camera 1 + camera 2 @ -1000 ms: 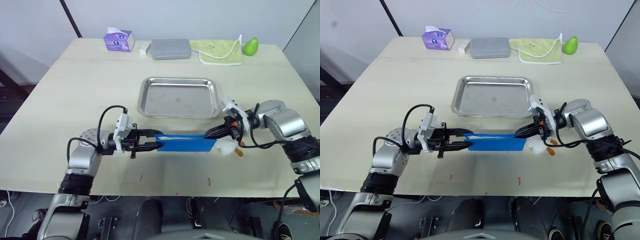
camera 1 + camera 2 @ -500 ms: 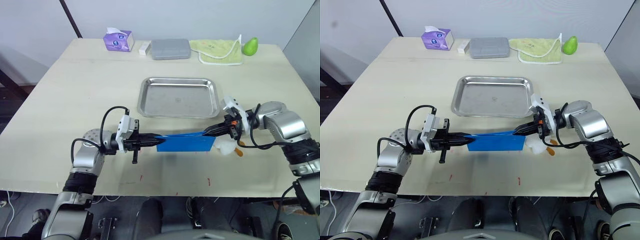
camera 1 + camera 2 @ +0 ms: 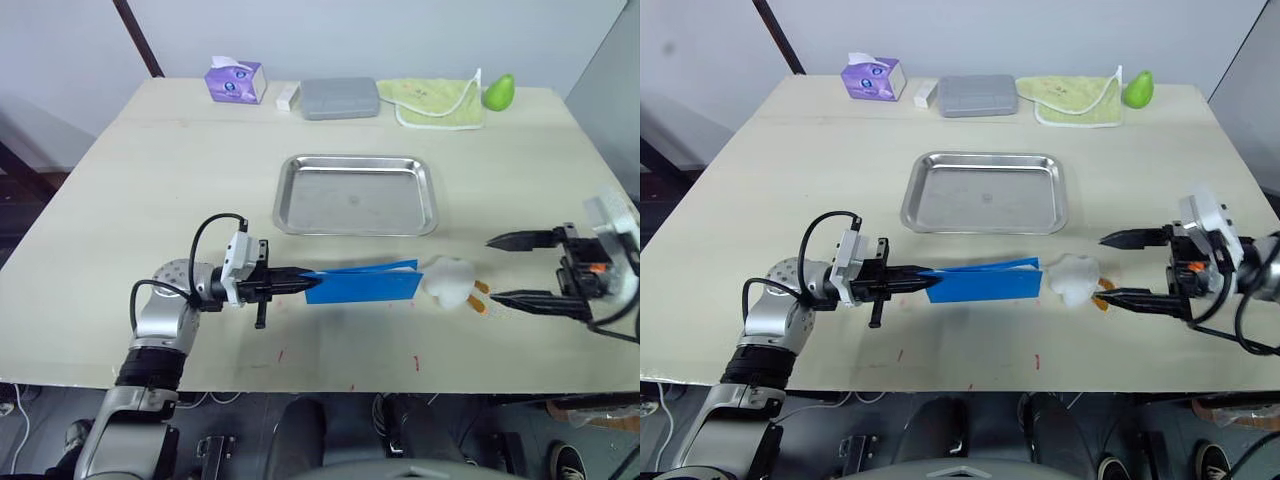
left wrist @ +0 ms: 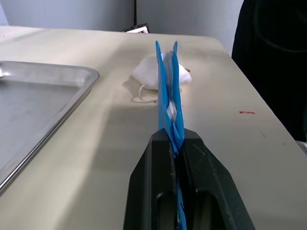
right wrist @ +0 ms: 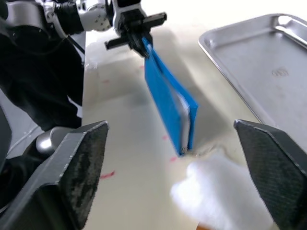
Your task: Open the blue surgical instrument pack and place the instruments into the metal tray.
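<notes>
The blue surgical instrument pack (image 3: 365, 285) stands on its long edge on the table, just in front of the metal tray (image 3: 355, 228). Its flaps gape slightly and white lining shows between them in the left wrist view. My left gripper (image 3: 298, 284) is shut on the pack's left end (image 4: 169, 103). My right gripper (image 3: 492, 268) hangs wide open to the right of the pack, apart from it, with nothing between its fingers (image 5: 79, 160). The instruments are hidden inside the pack. The tray holds nothing.
A white soft toy with orange parts (image 3: 448, 282) lies against the pack's right end, between it and my right gripper. Along the far edge stand a purple tissue box (image 3: 238, 80), a grey hard case (image 3: 341, 98), a green cloth (image 3: 436, 103) and a green pear-shaped thing (image 3: 499, 92).
My right gripper let go of the pack's right end, opened wide and drew back to the right. The left gripper closed on the left end, and the pack shifted slightly left.
</notes>
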Robot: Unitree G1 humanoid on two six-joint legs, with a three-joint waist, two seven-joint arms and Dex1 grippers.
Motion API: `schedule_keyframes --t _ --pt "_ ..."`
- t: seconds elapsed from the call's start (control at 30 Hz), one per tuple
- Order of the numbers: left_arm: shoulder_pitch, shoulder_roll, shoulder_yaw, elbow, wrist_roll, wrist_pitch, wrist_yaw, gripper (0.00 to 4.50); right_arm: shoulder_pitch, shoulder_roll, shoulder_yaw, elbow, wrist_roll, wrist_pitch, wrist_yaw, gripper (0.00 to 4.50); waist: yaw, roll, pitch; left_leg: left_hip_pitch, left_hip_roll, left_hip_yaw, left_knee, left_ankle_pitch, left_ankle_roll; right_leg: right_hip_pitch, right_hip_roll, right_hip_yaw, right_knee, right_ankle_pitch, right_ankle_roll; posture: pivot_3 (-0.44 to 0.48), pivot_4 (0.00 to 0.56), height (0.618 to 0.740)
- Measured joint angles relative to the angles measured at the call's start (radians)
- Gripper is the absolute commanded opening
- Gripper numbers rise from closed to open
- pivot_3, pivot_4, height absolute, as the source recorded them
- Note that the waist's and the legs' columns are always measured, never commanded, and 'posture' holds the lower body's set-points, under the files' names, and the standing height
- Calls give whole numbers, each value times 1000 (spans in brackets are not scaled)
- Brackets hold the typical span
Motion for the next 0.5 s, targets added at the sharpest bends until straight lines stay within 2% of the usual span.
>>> schedule_keyframes --t 0.07,0.2,0.27,0.37,0.5 --pt "-6 4 0 5 -1 1 -1 0 90 -19 -115 -58 34 34 -35 4475 3 0 0 0 0 0 0 0 0 0 -1 0 0 0 0 0 150 740" --pt "-7 9 0 7 -2 4 -1 0 168 -22 -215 -125 79 77 -86 4475 1 0 0 0 0 0 0 0 0 0 0 0 0 0 0 0 150 740" --pt "-7 9 0 7 -2 7 -1 0 198 -21 -224 -161 87 86 -125 4475 1 0 0 0 0 0 0 0 0 0 0 0 0 0 0 0 150 740" --pt "-6 10 0 5 -3 13 -1 0 206 -14 -202 -175 51 58 -173 4475 1 0 0 0 0 0 0 0 0 0 0 0 0 0 0 0 150 740" --pt "-4 13 0 -6 -3 17 1 0 148 14 28 -135 -113 -23 -307 4475 0 0 0 0 0 0 0 0 0 0 0 0 0 0 0 0 150 740"
